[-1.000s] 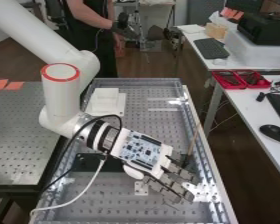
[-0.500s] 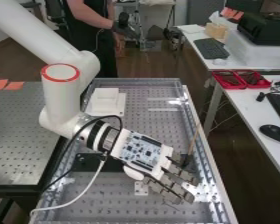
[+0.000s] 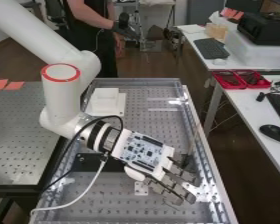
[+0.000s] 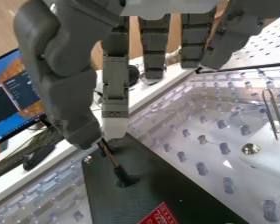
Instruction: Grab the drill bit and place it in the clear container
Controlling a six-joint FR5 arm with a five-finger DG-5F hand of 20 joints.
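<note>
The hand (image 4: 56, 95) has fingertips almost closed, pinching the drill bit (image 4: 110, 156), likely so it won't wobble.

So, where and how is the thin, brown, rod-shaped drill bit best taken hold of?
I would probably pinch the drill bit across its bare shaft, above the thicker black base, from two opposite sides: the shaft is thin, straight, and rises slanting away from the flat dark plate.

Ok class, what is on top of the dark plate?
On the dark plate are a red label and, apparently, the dark base of a thin rod. The patch beneath that base is covered; the robot hand hides the rod's upper part in the wrist view.
</note>
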